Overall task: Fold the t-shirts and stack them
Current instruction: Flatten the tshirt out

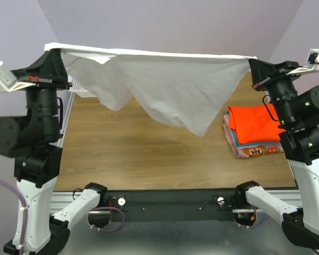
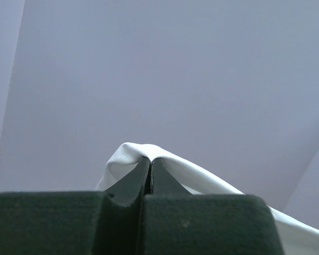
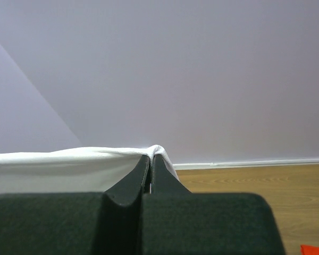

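Grip: left end effector [image 2: 150,162] clenched on one top corner of the white t-shirt [image 1: 165,87]; right end effector [image 3: 150,158] clenched on the other. Shirt hangs stretched between them, high over the bench [image 1: 149,159], lower edge sagging to a point. Folded stack [image 1: 253,130], orange-red on top, lies at right. Likely step: spreading. Lower both sides evenly, top edge taut, and lay the cloth flat beside the stack.

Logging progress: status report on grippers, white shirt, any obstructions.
Left gripper, right gripper: both shut on white t-shirt. Shirt stretched between them, hanging above table. Folded stack at right, apart from it. No obstruction.
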You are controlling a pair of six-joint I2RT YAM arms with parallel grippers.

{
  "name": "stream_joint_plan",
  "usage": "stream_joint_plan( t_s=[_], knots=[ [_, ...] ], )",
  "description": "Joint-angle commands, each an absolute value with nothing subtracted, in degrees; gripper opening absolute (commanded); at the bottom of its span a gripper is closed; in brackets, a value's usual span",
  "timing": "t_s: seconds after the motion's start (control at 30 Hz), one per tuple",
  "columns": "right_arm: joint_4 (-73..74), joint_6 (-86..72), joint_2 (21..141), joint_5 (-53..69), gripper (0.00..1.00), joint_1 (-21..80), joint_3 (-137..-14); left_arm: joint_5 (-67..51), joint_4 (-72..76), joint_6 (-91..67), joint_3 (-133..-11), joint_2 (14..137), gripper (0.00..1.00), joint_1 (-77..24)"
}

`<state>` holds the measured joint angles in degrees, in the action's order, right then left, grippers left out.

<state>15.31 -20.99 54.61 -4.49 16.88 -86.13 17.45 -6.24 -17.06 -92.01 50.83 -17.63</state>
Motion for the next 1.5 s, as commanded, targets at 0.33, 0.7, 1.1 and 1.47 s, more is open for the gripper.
stream_joint_plan(
  t_s=[0.33, 0.7, 1.1, 1.47],
  knots=[
    [20.57, -18.81, 62.13, -11.23, 0.00, 16.70, -91.32, 15.91, -3.79, -12.31, -92.64, 56.41, 0.00, -17.31],
    [20.30, -15.82, 82.15, -16.36, 0.00, 12.05, -101.40, 20.40, 3.24, -10.28, -98.34, 78.30, 0.00, -16.53],
    [20.04, -14.59, 94.66, -3.87, 0.01, 2.46, -118.48, 11.79, 6.33, -8.35, -116.72, 92.90, 0.00, -15.91],
    [18.99, -12.12, 84.39, -0.88, 0.00, 1.76, -90.38, 8.27, 18.09, -17.92, -74.22, 75.09, 0.00, -16.17]
  ],
)
